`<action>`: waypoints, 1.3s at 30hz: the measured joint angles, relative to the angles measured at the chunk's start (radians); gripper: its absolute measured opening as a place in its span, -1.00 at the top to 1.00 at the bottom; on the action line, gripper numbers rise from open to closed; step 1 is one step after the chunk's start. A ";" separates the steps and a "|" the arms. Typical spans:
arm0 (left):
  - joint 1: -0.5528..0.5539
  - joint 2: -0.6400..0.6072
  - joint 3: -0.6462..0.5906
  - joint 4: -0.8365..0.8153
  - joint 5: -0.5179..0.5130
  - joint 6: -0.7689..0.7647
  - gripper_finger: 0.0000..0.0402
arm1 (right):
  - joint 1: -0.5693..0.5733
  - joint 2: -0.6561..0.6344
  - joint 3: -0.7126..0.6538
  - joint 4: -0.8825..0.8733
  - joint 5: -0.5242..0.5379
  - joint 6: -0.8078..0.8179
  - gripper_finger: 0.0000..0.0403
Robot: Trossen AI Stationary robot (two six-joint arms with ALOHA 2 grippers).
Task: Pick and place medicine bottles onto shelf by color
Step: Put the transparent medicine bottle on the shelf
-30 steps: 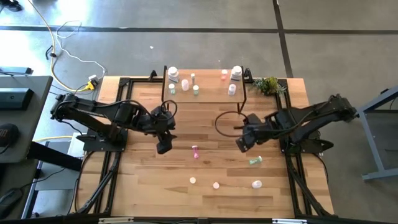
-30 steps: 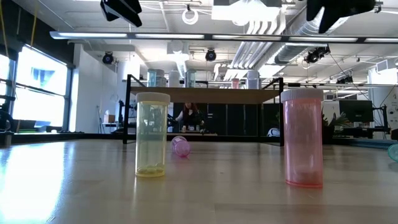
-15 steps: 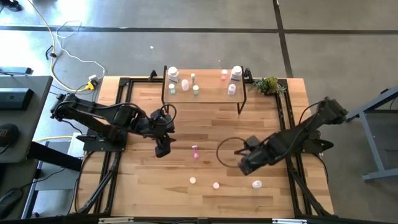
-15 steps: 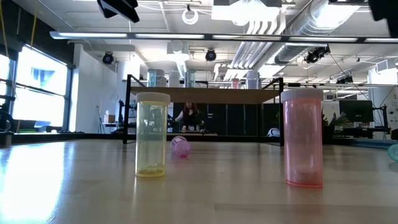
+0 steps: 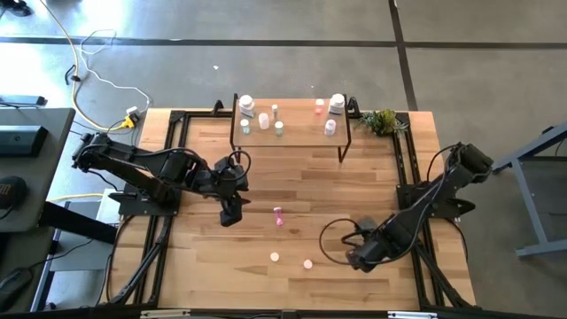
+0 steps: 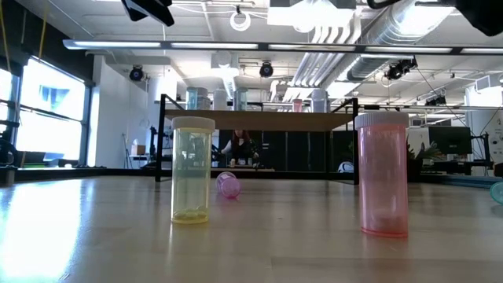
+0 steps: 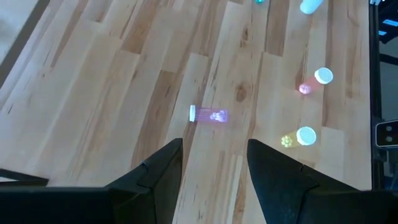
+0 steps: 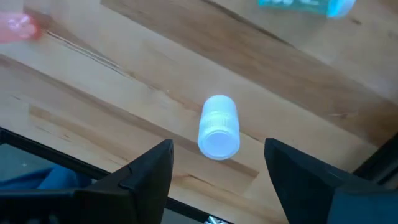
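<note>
My right gripper (image 8: 217, 147) is open and points down over a white medicine bottle (image 8: 219, 127) near the table's near right corner. Its fingers are above the bottle without touching it. In the high view that gripper (image 5: 361, 257) hides the bottle. A teal bottle (image 8: 306, 5) lies just beyond. My left gripper (image 5: 229, 215) hangs open and empty above mid-table, left of a small pink bottle (image 5: 278, 215) that lies on its side. A yellow bottle (image 6: 192, 170) and a pink bottle (image 6: 383, 174) stand near the front edge. The shelf (image 5: 301, 135) carries several bottles.
A green plant sprig (image 5: 384, 120) sits at the far right, beside the shelf. A cable loop (image 5: 341, 241) hangs off my right arm above the table. Black frame rails (image 5: 168, 186) run along both table sides. Bare wood lies between the shelf and the loose bottles.
My right gripper has swung from mid-table on the right toward the near edge and come down, turning as it went, until it stands over the white bottle. No bottle has moved.
</note>
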 joint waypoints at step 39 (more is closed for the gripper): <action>0.004 0.000 0.000 0.000 0.000 0.003 0.16 | 0.075 -0.002 -0.213 0.364 -0.003 0.249 0.45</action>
